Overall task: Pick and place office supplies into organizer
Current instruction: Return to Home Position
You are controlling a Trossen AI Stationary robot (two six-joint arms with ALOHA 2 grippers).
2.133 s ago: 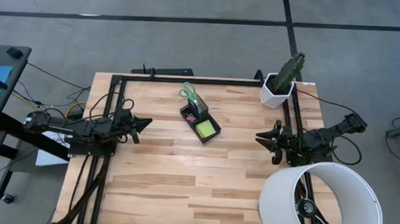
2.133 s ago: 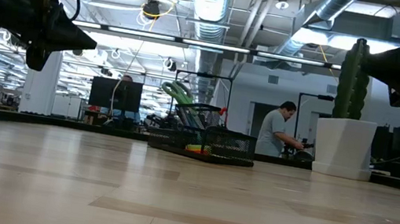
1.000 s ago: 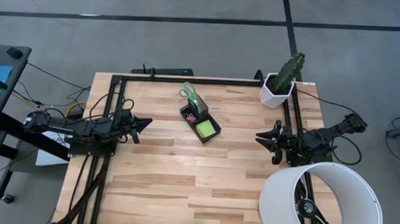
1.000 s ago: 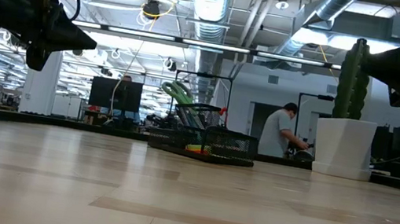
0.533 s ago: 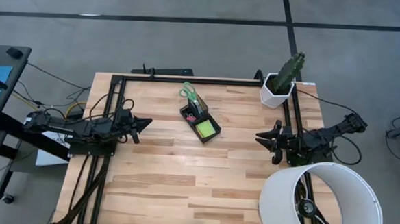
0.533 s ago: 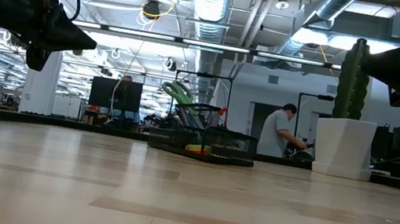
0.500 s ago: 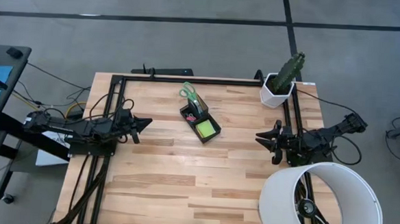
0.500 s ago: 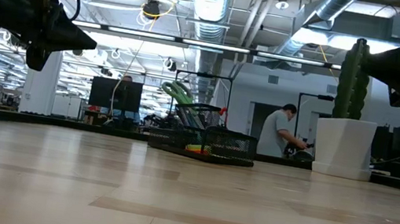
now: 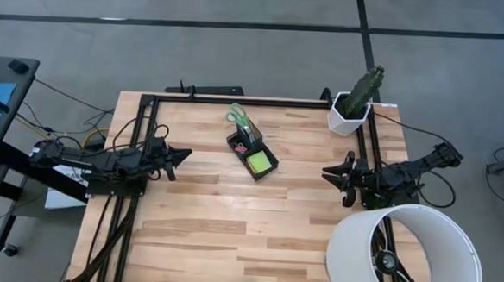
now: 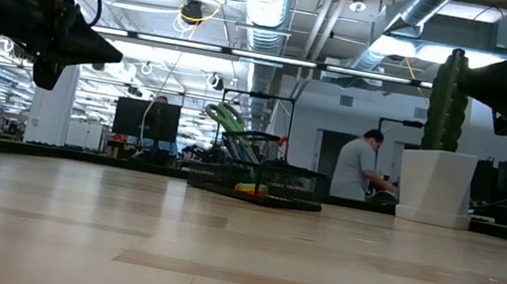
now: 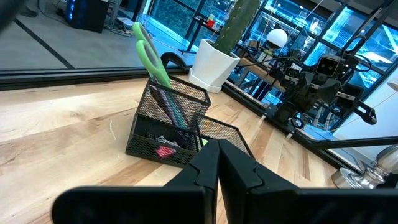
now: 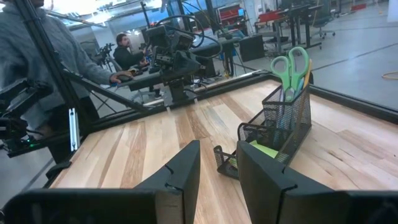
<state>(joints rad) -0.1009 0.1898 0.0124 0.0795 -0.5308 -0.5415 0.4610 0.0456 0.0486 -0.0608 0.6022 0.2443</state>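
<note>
Blades of the scissors [image 11: 148, 55] hidden inside the organizer [image 11: 163, 134]; large white cylinder [image 9: 429, 232] cut off below.

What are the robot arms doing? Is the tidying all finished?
Nothing is being handled right now. The left gripper, shut and empty, rests at the table's left side. The right gripper, open and empty, rests at the right side. The organizer stands between them. The green scissors stick up handles-first from its cup, and the sticky pad lies in its tray. So the tidying looks finished.
</note>
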